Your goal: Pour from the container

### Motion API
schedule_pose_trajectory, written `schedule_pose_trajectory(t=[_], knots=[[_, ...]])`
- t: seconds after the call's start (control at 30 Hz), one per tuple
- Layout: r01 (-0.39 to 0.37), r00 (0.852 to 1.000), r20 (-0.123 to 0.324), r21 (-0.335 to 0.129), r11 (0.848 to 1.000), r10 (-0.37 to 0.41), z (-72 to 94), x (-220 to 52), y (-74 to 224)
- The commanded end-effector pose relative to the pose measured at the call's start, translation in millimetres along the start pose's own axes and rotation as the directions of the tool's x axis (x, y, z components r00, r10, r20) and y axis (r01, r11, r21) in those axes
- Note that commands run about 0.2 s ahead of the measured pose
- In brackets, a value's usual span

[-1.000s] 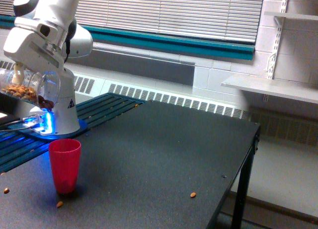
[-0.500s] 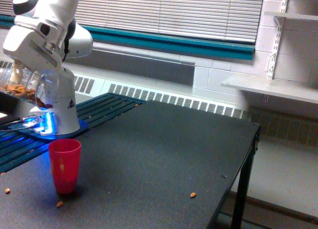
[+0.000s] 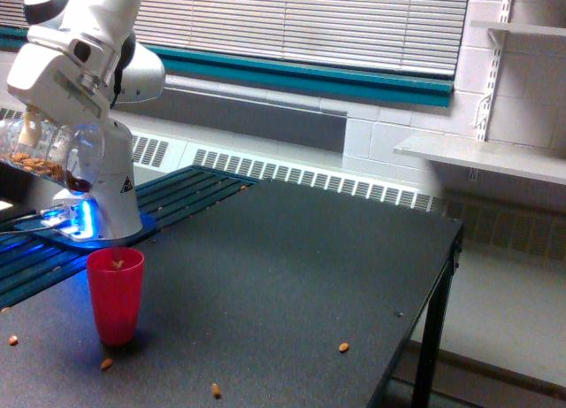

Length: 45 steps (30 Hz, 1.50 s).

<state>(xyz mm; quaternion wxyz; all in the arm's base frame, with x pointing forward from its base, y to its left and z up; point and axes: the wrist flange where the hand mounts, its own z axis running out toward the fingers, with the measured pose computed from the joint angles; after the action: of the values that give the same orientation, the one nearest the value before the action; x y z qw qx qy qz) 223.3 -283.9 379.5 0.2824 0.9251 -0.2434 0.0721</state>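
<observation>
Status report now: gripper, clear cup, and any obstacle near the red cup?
Gripper shut on clear cup, tipped sideways above red cup. Nuts inside. Stray nuts on table; nothing blocking.

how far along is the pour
Under way. The pincer holds the clear cup tipped on its side above the red cup, and a nut shows at the red cup's rim. Nuts remain in the clear cup, so more is left to pour. A few strays lie on the table.
</observation>
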Motion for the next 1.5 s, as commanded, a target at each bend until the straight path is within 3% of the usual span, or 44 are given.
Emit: schedule_pose_trajectory(t=[0.03, 1.5], knots=[[0.033, 0.999, -0.012, -0.013, 0.999, -0.033, -5.5, 5.0, 1.3], [0.124, 0.992, -0.001, -0.035, 0.992, -0.124, -5.9, -1.5, 5.6]])
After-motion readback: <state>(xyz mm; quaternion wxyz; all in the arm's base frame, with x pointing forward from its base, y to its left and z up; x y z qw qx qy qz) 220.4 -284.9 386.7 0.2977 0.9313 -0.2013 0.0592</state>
